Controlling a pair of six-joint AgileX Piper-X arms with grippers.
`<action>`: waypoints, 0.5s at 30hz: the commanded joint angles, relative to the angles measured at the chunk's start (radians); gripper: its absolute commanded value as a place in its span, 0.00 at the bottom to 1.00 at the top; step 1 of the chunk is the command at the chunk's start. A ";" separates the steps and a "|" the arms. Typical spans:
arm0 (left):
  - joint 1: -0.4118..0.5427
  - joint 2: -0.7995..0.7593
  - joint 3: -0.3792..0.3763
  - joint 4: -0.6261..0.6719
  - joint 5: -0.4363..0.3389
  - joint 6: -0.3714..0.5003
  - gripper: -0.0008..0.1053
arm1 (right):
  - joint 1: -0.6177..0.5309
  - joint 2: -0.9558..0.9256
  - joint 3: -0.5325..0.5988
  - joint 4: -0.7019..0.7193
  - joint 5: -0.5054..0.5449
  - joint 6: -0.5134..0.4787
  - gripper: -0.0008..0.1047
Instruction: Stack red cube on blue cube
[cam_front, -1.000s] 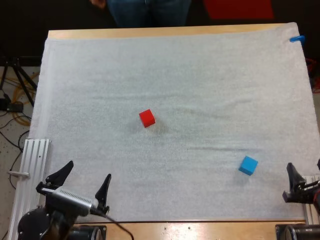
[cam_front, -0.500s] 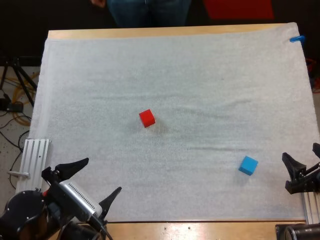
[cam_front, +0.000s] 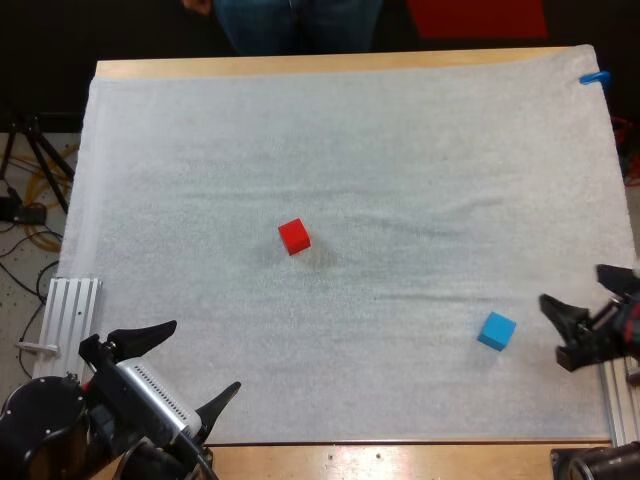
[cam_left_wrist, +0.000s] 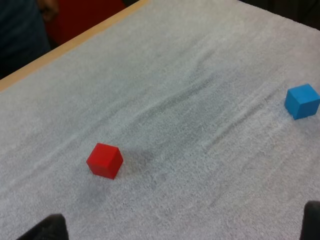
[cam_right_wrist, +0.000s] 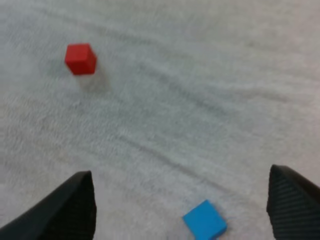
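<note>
Red cube (cam_front: 294, 237) mid-frame on white mat (cam_front: 400, 130), blue cube (cam_front: 497, 331) lower right, well apart, left pincer (cam_front: 195, 360) spread lower left, right pincer (cam_front: 574, 290) spread near blue cube, person's legs (cam_front: 298, 22) at top edge

This is a robotics lab bench, not a home or a shop. A wooden tabletop (cam_front: 300, 66) is covered almost edge to edge by a white mat (cam_front: 400, 140), and a ribbed aluminium rail (cam_front: 65, 320) is fixed at its near corner. Two machine arms reach in from the near side, the left gripper (cam_front: 198, 357) and the right gripper (cam_front: 553, 330) both black and two-fingered. On the floor on the left arm's side, dark tripod legs (cam_front: 35, 150) stand among loose orange and black cables (cam_front: 40, 195). A person (cam_front: 295, 20) stands at the far edge.
</note>
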 joint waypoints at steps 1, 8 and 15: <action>-0.005 0.002 -0.006 -0.001 -0.002 0.005 0.83 | 0.019 0.027 -0.006 -0.009 -0.010 -0.020 0.66; -0.005 0.002 -0.006 0.011 -0.009 0.005 0.83 | 0.193 0.189 -0.006 -0.149 0.078 0.012 0.66; -0.005 0.002 -0.006 0.017 -0.111 0.005 0.83 | 0.378 0.393 -0.006 -0.344 0.180 0.064 0.66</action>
